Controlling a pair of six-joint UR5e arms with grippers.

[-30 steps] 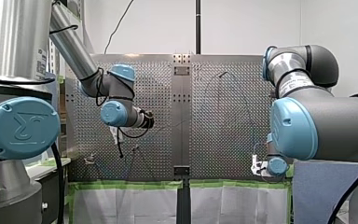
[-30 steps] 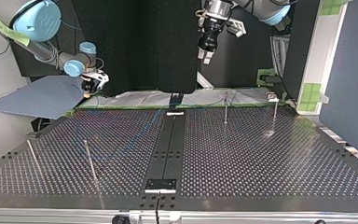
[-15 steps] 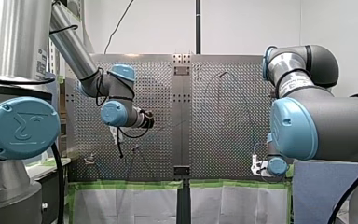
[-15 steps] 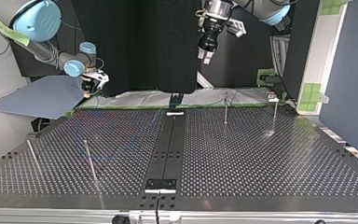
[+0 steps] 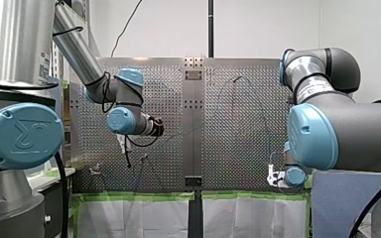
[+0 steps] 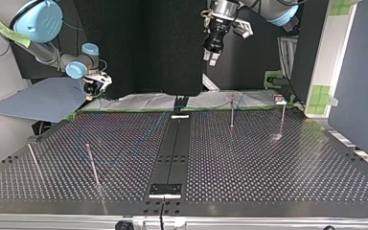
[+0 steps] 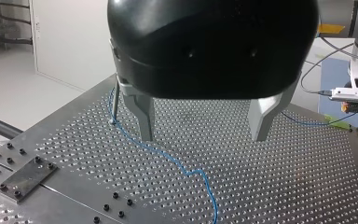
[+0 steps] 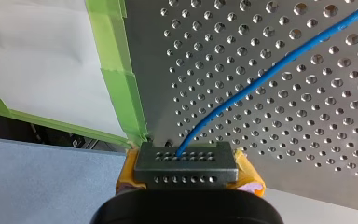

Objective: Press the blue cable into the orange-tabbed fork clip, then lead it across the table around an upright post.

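In the front view my left arm (image 5: 87, 64) reaches out over the left half of the perforated surface (image 5: 238, 148), while my right arm (image 5: 337, 129) fills the view's right, its wrist low at the surface's near right corner; the jaws cannot be read here. In the top view the left jaws hang high above the surface's far edge, near the middle, spread and holding nothing. The right jaws sit at the far corner at the view's left, too small to judge. Thin upright posts (image 6: 232, 114) stand on the surface, two toward the view's right and two toward its left. In the left wrist view the black left jaws show two metal fingers (image 7: 145, 119) set wide apart, clear of the surface. Under them the blue cable (image 7: 161, 155) lies on the surface, bending past the foot of one post (image 7: 115, 103), and a further stretch runs toward the right jaws at the far corner. In the right wrist view the right jaws, with yellow pads (image 8: 247, 175), are pressed onto the blue cable, which leads away over the holes just beside the green tape (image 8: 121, 88) on the surface's edge.
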